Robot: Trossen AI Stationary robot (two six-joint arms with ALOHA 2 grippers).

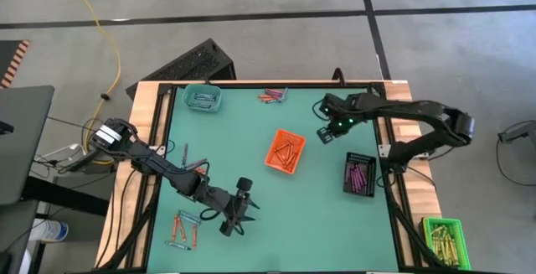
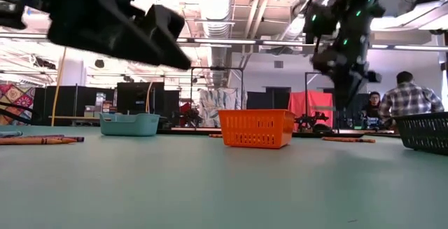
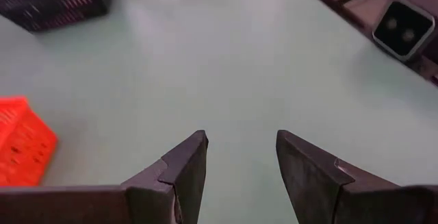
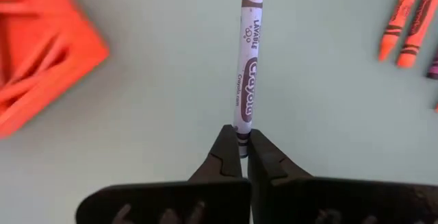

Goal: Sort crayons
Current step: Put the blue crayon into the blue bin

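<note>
Baskets are what you see first on the green table (image 1: 251, 123). At the centre of the high view stands an orange basket (image 1: 286, 152) of slotted plastic, with orange crayons inside it. At the upper left sits a teal tray (image 1: 202, 98), smooth-walled, holding blue-grey crayons. At the right edge of the mat is a black mesh basket (image 1: 359, 174) with purple-pink crayons. Off the mat, in the lower right corner, a green basket (image 1: 441, 236) holds yellow-olive sticks.

Loose crayons (image 1: 273, 96) lie in a small pile at the upper middle of the high view, and a second loose group (image 1: 183, 228) lies at the lower left.

You can see the right gripper (image 4: 243, 157) in the right wrist view pinched tight on the end of one pale blue-grey crayon (image 4: 248, 59). This crayon is a thin paper-wrapped stick; it points straight out from the fingertips, above the table. In the high view this gripper (image 1: 325, 131) is to the upper right of the orange basket.

You find the left gripper (image 3: 241, 155) at the lower middle of the high view, beside the lower-left group. Its dark wedge-shaped fingers stand apart and hold nothing.
</note>
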